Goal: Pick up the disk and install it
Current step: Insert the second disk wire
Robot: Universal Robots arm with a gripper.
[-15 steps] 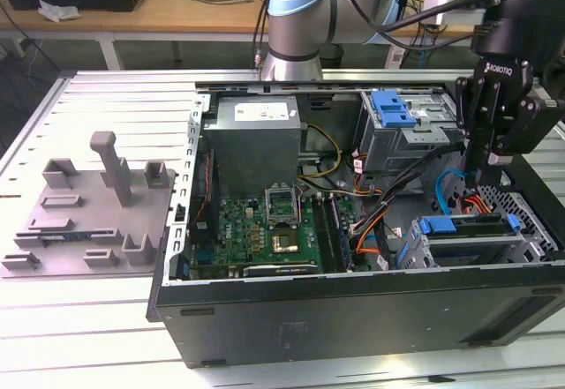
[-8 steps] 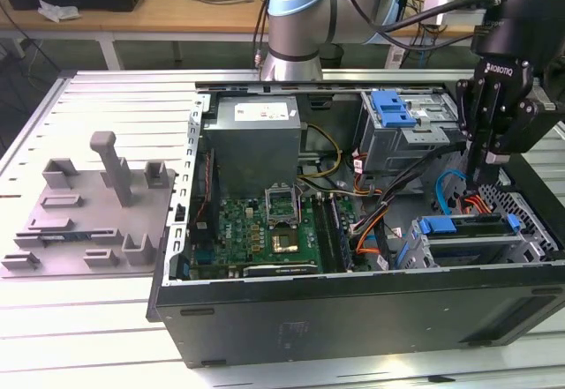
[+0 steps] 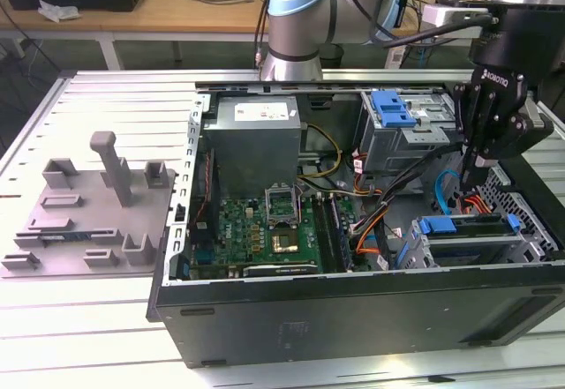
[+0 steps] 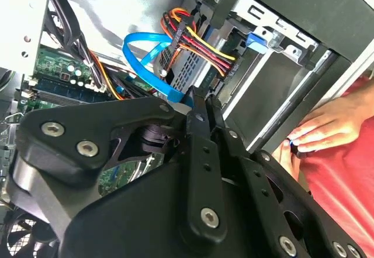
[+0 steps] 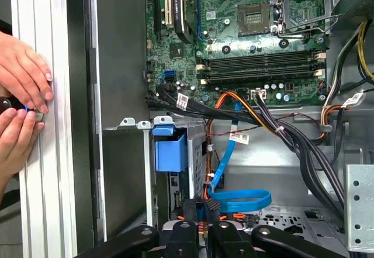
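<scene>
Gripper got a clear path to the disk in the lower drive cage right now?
Probably yes. The gripper hangs inside the open case, close above the disk in its cage, with nothing solid between them. The blue cable looping beside it may crowd the approach.

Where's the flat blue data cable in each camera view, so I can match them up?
Exterior view: the blue cable curves at the exterior view's right, well clear of the motherboard.
Second wrist view: it loops close to the motherboard.
First wrist view: it loops apart from the motherboard.
Shared landmark: the green motherboard.
</scene>
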